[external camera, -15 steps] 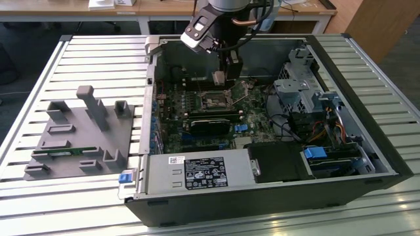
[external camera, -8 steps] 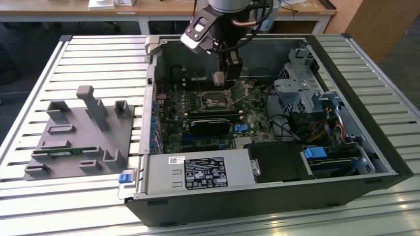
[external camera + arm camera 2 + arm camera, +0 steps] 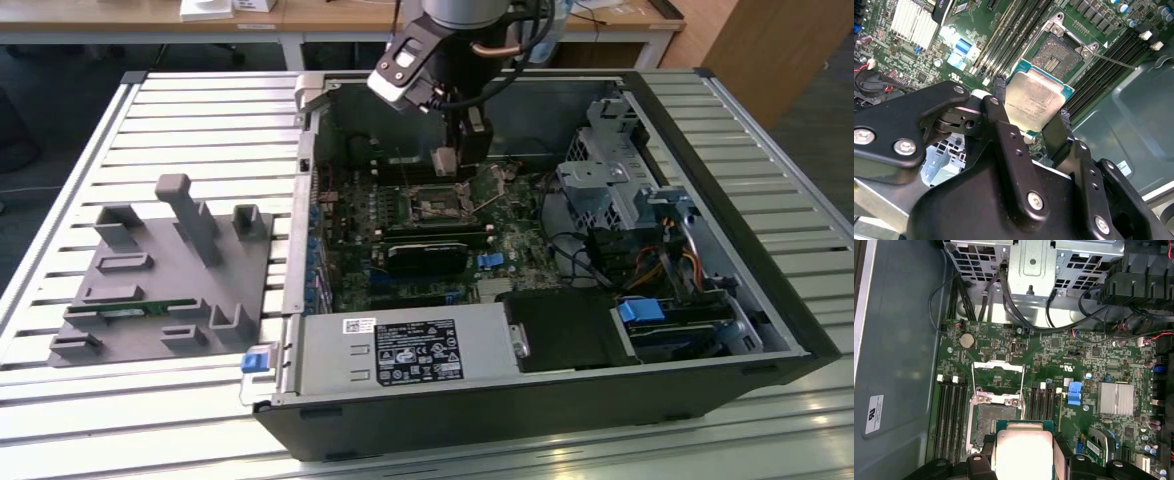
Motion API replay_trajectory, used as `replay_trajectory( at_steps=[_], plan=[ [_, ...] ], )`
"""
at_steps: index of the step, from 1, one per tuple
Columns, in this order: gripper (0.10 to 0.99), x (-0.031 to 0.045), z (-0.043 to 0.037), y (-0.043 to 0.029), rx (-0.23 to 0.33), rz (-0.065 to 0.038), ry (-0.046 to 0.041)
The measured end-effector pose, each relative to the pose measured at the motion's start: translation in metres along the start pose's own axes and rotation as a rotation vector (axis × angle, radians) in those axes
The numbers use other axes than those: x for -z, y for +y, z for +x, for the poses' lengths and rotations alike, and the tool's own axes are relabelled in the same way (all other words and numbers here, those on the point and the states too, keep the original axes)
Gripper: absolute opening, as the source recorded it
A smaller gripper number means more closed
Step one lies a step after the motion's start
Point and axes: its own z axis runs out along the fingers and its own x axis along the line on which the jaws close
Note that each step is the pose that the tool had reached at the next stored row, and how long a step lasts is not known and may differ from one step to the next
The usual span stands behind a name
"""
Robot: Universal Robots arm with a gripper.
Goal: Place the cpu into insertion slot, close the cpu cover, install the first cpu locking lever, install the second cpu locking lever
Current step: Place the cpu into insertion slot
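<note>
So the gripper (image 3: 1032,101) is pinching the cpu (image 3: 1040,90) by two opposite edges. Its fingers (image 3: 1004,125) are spread wide on it, and the pale metal face is pointing up at the wrist cameras. The chip is hanging over the green board (image 3: 1089,365), near the slot (image 3: 437,203) but not in it. In both wrist views it's sitting just short of the socket, overlapping its near edge. In the exterior view all this is happening in the upper middle of the frame, inside the open case (image 3: 747,330).

The cover (image 3: 997,365) is standing flipped open on the far side of the socket, so the dark centre is lying bare. A thin lever (image 3: 1114,60) is sticking out beside it.

My two cents on doing this bit well:
- I'd be squaring the chip's corners to the socket frame while it's up in the air.
- I'd be keeping it dead flat, because one low corner is probably going to catch the contacts.
- I'd be going straight down with no sliding and no pushing.
- I'd be keeping the fingers off the raised cover and that lever.
</note>
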Motion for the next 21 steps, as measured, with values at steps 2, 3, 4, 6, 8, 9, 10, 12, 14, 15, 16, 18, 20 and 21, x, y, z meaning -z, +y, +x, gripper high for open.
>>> replay_trajectory(
  at_steps=[2,3,4,6,8,9,10,12,14,15,16,18,20,21],
  plan=[
    [0.541,-0.0004,0.0,0.0,0.0,0.0,0.0],
    [0.541,-0.0006,0.0,0.0,0.0,0.0,0.0001],
    [0.541,-0.0008,0.0,-0.0001,0.0,0.0,0.0001],
    [0.541,-0.0013,0.0,-0.0001,0.0,0.0,0.0001],
    [0.541,-0.0017,0.0,-0.0001,0.0,0.0,0.0001],
    [0.541,-0.002,0.0,-0.0002,0.0,0.0,0.0001],
    [0.541,-0.0023,0.0,-0.0002,0.0,0.0,0.0002],
    [0.541,-0.0028,0.0,-0.0002,0.0,0.0,0.0001],
    [0.541,-0.0033,0.0,-0.0003,0.0,0.0,0.0],
    [0.541,-0.0036,0.0,-0.0003,0.0,0.0,0.0001],
    [0.541,-0.0038,0.0,-0.0003,0.0,0.0,0.0001],
    [0.541,-0.0042,-0.0001,-0.0004,0.0,0.0,0.0001],
    [0.541,-0.005,-0.0001,-0.0004,0.0,0.0,0.0003],
    [0.541,-0.0053,-0.0001,-0.0005,0.0,0.0,0.0002]
  ],
)
